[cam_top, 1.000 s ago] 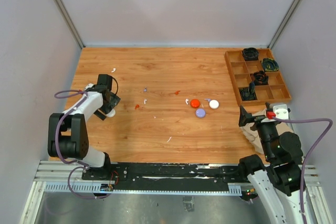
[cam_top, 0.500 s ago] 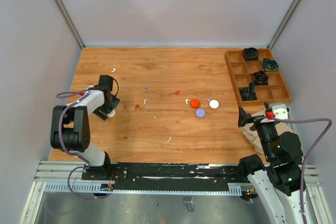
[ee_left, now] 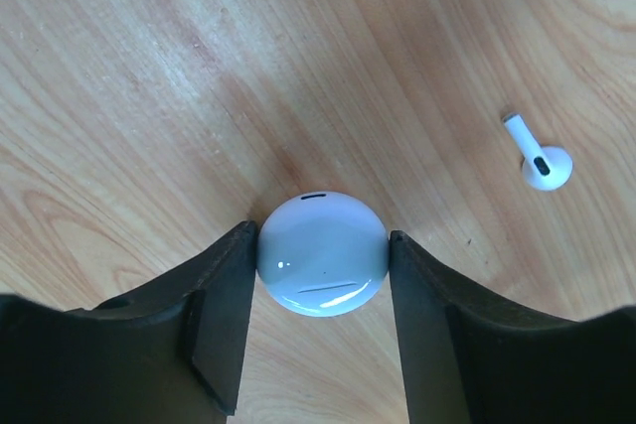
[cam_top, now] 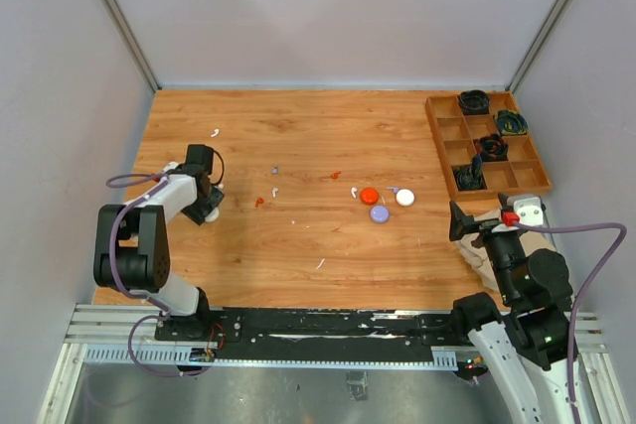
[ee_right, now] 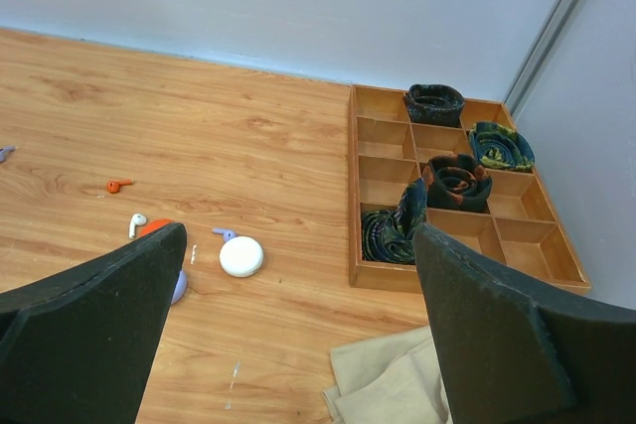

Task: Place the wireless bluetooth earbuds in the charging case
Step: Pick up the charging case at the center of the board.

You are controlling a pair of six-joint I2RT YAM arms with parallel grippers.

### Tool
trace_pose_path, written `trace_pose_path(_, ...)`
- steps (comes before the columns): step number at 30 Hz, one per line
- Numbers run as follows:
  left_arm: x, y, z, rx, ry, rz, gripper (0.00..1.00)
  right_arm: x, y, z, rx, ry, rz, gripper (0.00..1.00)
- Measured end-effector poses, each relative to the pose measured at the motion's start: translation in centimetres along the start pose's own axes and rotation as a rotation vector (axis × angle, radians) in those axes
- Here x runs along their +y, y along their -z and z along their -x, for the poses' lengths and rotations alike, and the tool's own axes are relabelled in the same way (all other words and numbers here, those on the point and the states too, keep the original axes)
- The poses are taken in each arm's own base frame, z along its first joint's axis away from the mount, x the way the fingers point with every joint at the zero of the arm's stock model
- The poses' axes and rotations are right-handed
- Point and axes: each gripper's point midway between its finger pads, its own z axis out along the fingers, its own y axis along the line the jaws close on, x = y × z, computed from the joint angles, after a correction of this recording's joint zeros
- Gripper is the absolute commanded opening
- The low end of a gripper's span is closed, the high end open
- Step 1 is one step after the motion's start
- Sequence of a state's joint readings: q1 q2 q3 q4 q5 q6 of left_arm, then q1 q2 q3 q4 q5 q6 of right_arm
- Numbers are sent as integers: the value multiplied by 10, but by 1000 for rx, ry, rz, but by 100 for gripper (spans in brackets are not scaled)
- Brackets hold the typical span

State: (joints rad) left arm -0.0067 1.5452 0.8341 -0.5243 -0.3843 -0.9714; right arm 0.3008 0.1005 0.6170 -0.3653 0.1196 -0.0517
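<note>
My left gripper [cam_top: 206,208] [ee_left: 320,237] is at the table's left side. Its fingers press both sides of a round white charging case [ee_left: 320,267], which rests on the wood. A white earbud [ee_left: 542,162] lies to the right of it. More tiny earbuds are scattered mid-table: white [cam_top: 215,132], purple [cam_top: 275,170], orange [cam_top: 259,203] and orange [cam_top: 336,175] [ee_right: 117,186]. Red [cam_top: 369,196], lilac [cam_top: 379,213] and white [cam_top: 404,198] [ee_right: 241,256] pucks sit right of centre, with a white earbud [ee_right: 136,222] and a purple one [ee_right: 225,234] beside them. My right gripper [cam_top: 459,220] [ee_right: 298,240] is open and empty above the table's right side.
A wooden compartment tray [cam_top: 437,136] [ee_right: 353,196] holding rolled dark fabric pieces stands at the back right. A folded beige cloth [cam_top: 479,247] [ee_right: 397,374] lies under my right arm. Grey walls close in the table on three sides.
The left gripper has shifted slightly with the white case between its fingers. The right gripper has edged a little left.
</note>
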Motion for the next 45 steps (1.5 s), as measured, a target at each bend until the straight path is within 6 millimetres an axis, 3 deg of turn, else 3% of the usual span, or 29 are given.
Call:
trace_pose_path(7,0,7,-4,12,-70,-56,52,0,0,0,-2,0,0,99)
trace_pose_path(13,-14,28,2,-24,-194,-163,50,0,0,0,-2,-4,-1,99)
trace_pose_path(20,-55,78,-5,-91,-440,-365,49,6,-11,-10,60,-30,12,98)
trace_pose_path(28,-101,154,-11,-228,-720,-603,47,23,-24,-27,157,-88,78,98)
trace_pose_path(35,-113,197,-43,-314,-985,-750,44,57,-33,-16,215,-124,260,98)
trace_pose_path(45,-129,276,-86,-516,-1298,-1068,37,116,-49,-27,351,-249,544,99)
